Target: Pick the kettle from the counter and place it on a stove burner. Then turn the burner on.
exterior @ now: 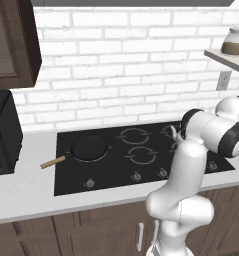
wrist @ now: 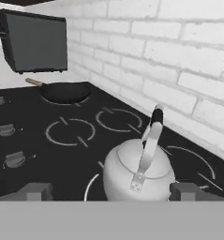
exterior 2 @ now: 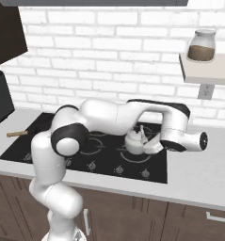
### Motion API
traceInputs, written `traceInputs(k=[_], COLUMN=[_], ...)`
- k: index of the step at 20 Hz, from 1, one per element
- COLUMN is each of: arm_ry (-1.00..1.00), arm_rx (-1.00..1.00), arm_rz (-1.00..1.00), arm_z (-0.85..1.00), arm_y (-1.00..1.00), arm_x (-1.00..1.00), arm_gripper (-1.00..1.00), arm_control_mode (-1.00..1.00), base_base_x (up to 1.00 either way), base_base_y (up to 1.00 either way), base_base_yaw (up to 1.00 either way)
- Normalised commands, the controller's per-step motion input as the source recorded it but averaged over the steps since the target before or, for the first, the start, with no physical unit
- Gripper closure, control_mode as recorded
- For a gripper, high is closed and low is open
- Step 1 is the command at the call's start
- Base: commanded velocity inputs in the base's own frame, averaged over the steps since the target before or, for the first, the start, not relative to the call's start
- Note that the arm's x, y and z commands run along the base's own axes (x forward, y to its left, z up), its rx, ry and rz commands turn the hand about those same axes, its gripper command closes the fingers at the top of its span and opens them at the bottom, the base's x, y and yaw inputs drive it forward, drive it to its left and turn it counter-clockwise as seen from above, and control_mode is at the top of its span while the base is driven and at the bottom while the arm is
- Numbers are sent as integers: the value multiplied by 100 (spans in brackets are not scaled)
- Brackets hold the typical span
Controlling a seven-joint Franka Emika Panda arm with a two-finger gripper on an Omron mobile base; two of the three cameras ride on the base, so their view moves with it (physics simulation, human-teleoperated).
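**Kettle on the cooktop, pincer spread to either side**

The pale worktop (exterior 2: 198,174) carries a black glass cooktop (exterior: 116,172) whose front edge sits just back from the worktop's front lip. In the left base view the frying pan (exterior: 89,147) covers the zone at 9 o'clock on the glass, its wooden handle poking past the left edge onto the stone. The centre zones lie bare, leaving open glass between pan and kettle.

The kettle (wrist: 138,174) stands upright on a stove burner (wrist: 194,161) toward 3 o'clock on the cooktop, near the brick wall, with its arched handle up and its black knob on top. The row of control knobs (exterior 2: 118,169) runs along the front strip.

The pincer (wrist: 111,192) has its tips apart, one at 7 o'clock and one at 5 o'clock of the kettle's body in the hand view; whether they touch it I cannot tell.
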Motion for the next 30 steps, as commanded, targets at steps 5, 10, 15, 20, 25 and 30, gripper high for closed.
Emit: traceInputs(k=[5, 10, 15, 20, 25, 30], arm_ry=[44, 29, 33, 42, 41, 27], arm_rx=[-2, -4, -6, -6, -3, -1], arm_rz=[-13, -22, -23, -26, -27, -24], arm_z=[14, -20, -26, -4, 0, 0], arm_y=[1, 17, 37, 39, 14, 1], arm_x=[-34, -40, -32, -18, -4, 0], arm_gripper=[-100, -100, -100, -100, -100, -100], arm_control_mode=[-100, -100, -100, -100, -100, -100], base_base_x=[0, 0, 0, 0, 0, 0], base_base_y=[0, 0, 0, 0, 0, 0], base_base_yaw=[0, 0, 0, 0, 0, 0])
